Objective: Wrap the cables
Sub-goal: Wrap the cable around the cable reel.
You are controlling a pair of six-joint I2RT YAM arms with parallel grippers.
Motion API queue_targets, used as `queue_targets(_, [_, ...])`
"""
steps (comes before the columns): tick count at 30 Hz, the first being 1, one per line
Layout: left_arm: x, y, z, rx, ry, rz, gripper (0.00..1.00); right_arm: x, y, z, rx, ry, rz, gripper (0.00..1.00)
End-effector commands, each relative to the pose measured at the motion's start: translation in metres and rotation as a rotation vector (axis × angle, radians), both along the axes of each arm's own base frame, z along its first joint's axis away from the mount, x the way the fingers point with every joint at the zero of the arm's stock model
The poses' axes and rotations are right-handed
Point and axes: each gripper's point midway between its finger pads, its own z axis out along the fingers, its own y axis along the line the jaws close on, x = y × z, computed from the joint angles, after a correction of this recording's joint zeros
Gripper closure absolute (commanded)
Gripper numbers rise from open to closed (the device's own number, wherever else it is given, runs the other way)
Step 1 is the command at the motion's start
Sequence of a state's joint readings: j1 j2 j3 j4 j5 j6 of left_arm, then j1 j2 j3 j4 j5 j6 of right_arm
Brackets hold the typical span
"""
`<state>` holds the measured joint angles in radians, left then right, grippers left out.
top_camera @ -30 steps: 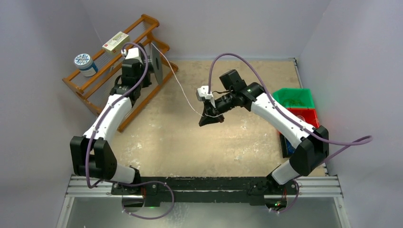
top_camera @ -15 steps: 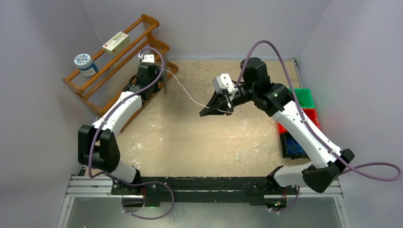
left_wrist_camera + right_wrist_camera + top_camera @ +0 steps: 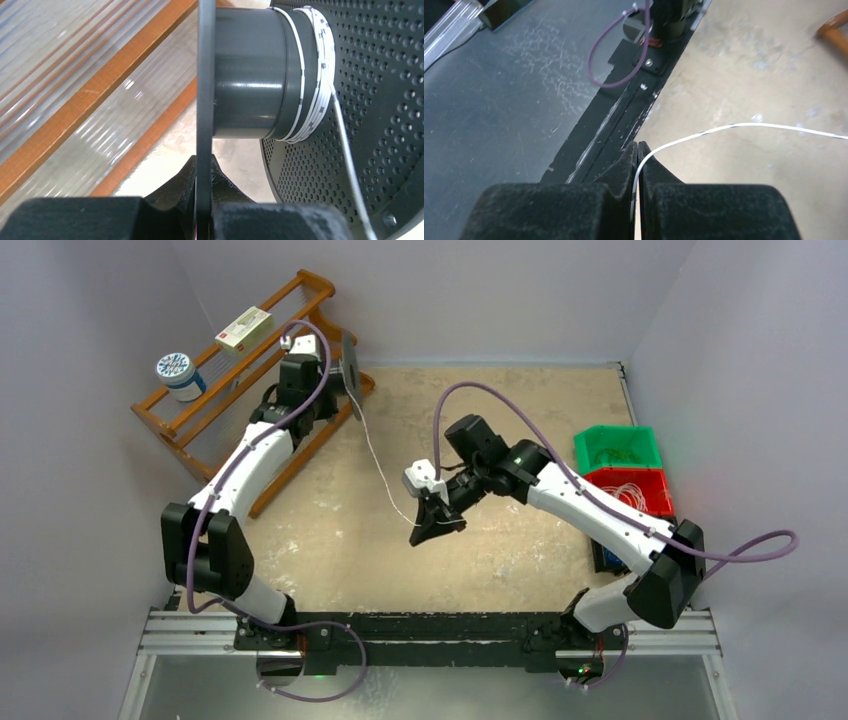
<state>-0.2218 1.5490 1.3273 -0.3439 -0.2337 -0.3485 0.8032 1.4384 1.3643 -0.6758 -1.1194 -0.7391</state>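
Your left gripper (image 3: 204, 175) is pressed together on the thin edge of one flange of the grey spool (image 3: 247, 75), held up beside the wooden rack (image 3: 215, 370). Your right gripper (image 3: 638, 156) is pinched on the white cable (image 3: 749, 124) out over the middle of the table (image 3: 520, 400). The cable sits in a few turns on the hub, hard against the perforated flange (image 3: 385, 100), then runs free across the open table to the right fingers (from above it looks close to straight, with a slight bow).

This looks like the winding step, with most of the hub bare. To do it well:

- Have the right arm carry the line round the hub under light, even tension. Slack would probably let the turns slip or cross.
- Feed the line at a right angle to the hub so that each turn lands beside the last, working toward the flange in the left gripper's grasp.
- That grip is only on a thin rim, so a hard pull could twist the spool in the fingers.

For room, the centre of the table is your free space. The rack stands just beside the spool on the left, so a circle swung that way is likely to be tight. To the right, the green bin (image 3: 617, 447) and red bin (image 3: 632, 490) sit close by the right forearm. Behind the right gripper is the black base rail (image 3: 624, 115) at the table's near edge, so don't draw the line back over it.
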Motion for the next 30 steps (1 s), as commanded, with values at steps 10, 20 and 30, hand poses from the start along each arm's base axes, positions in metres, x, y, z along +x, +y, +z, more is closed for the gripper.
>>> queue_targets(10, [-0.010,-0.052,0.157,-0.359,-0.392,-0.264,1.00,0.025,0.002,-0.051,-0.126,0.015,-0.201,1.00])
queue_targets(20, [-0.026,-0.043,0.197,-0.411,-0.476,-0.263,1.00,0.047,-0.001,-0.099,-0.273,-0.015,-0.288,1.00])
queue_targets(30, [-0.052,-0.057,0.218,-0.526,-0.495,-0.402,1.00,0.111,-0.019,-0.135,-0.396,0.036,-0.587,1.00])
